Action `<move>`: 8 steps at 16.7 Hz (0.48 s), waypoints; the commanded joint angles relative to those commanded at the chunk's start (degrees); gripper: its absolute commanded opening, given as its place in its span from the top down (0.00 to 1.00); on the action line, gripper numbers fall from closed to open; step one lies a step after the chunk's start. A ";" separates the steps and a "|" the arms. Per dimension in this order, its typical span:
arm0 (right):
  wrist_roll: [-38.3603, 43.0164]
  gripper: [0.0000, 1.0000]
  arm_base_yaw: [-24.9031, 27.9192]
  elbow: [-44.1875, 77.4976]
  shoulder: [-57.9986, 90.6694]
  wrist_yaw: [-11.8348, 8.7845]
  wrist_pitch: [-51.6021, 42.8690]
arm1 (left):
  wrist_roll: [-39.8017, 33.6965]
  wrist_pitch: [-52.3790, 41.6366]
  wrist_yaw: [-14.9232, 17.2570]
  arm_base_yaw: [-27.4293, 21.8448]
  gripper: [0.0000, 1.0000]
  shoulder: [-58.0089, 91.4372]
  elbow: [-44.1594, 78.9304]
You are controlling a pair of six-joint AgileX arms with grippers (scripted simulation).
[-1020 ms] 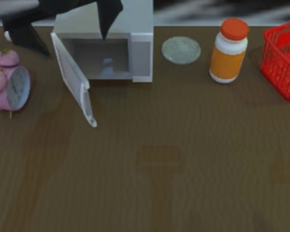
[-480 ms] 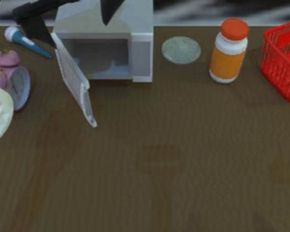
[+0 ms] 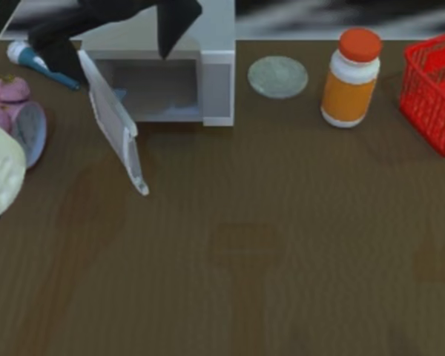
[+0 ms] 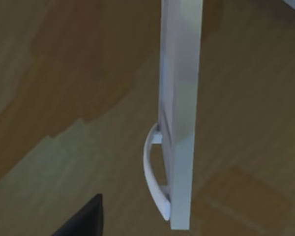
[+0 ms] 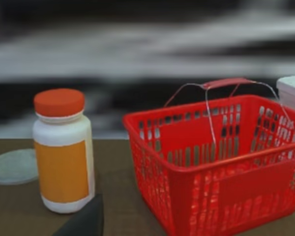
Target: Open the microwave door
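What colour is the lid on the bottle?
The bottle's lid is orange-red, seen best in the right wrist view.

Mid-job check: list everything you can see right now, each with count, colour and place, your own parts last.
microwave: 1, light grey, far edge of the table, left of centre
microwave door: 1, white-framed, swung open toward the near left, handle free
alarm clock: 1, pink, far left, partly hidden by a white arm part
blue and white pen-like item: 1, far left, behind the clock
round disc: 1, pale grey, right of the microwave
bottle: 1, white with orange label and cap, right of the disc
basket: 1, red, right edge
table: 1, brown wood
left arm: dark, over the microwave's left side
right gripper: dark fingertip only, near the bottle
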 joint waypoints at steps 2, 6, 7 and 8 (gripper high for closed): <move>0.00 0.00 0.00 0.00 0.00 0.00 0.00 | 0.08 1.84 -0.05 0.08 0.00 -0.82 -3.06; 0.00 0.00 0.00 0.00 0.00 0.00 0.00 | 0.25 6.97 -0.08 0.29 0.00 -3.32 -10.53; 0.00 0.00 0.00 0.00 0.00 0.00 0.00 | 0.30 8.40 -0.08 0.35 0.00 -4.02 -12.63; 0.00 0.00 0.00 0.00 0.00 0.00 0.00 | 0.35 9.87 -0.08 0.40 0.00 -4.73 -14.79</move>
